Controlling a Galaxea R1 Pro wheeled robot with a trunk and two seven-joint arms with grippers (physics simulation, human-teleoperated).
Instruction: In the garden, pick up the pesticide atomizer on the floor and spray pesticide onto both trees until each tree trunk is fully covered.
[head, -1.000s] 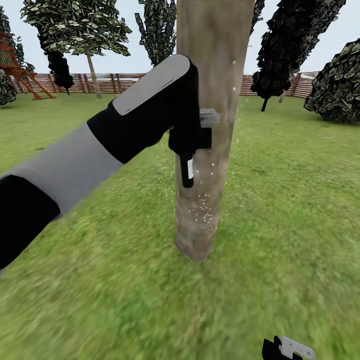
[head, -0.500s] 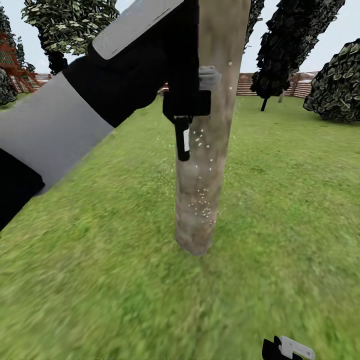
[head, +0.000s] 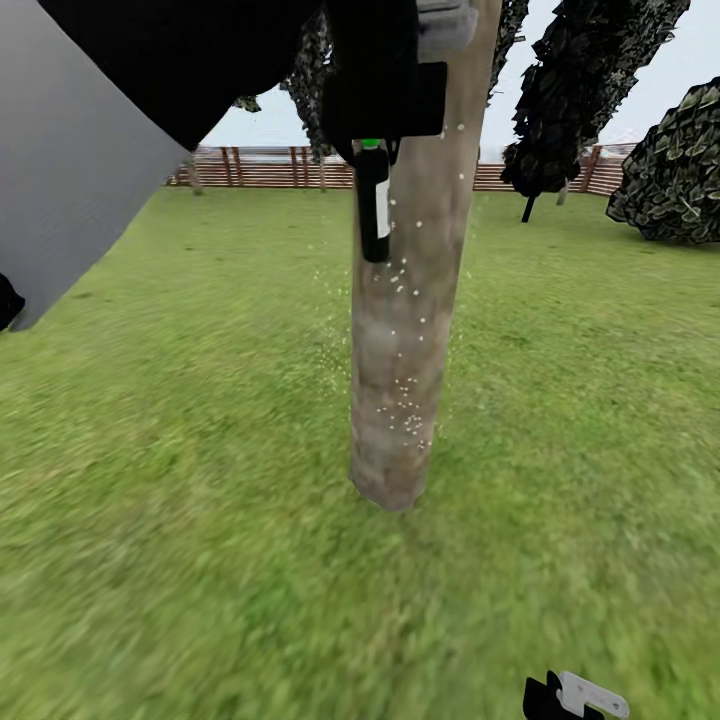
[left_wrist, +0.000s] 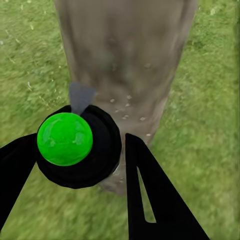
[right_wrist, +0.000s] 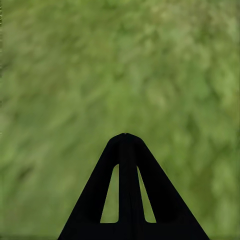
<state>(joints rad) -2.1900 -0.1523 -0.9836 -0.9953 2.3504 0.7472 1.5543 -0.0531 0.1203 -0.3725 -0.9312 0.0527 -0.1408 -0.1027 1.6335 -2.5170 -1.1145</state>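
A thick grey-brown tree trunk (head: 400, 340) stands right in front of me on the lawn. My left gripper (head: 376, 140) is raised high beside it and is shut on the pesticide atomizer (head: 374, 205), a black bottle with a white label hanging down. In the left wrist view, the atomizer's green cap (left_wrist: 65, 139) sits between the black fingers (left_wrist: 150, 190), with the trunk (left_wrist: 125, 55) just beyond. White pesticide specks (head: 405, 410) dot the trunk's lower and middle part. My right gripper (head: 570, 697) hangs low over grass, fingers (right_wrist: 125, 150) pressed together.
Green lawn (head: 200, 500) spreads all around the trunk. A brown slatted fence (head: 270, 168) runs along the back. Dark-leaved trees (head: 580, 90) and a bush (head: 675, 170) stand far right. My left forearm (head: 90, 140) covers the upper left of the head view.
My left arm has risen along the trunk, carrying the atomizer from mid-height to the upper part. More white specks now show higher on the trunk. The right gripper has stayed put.
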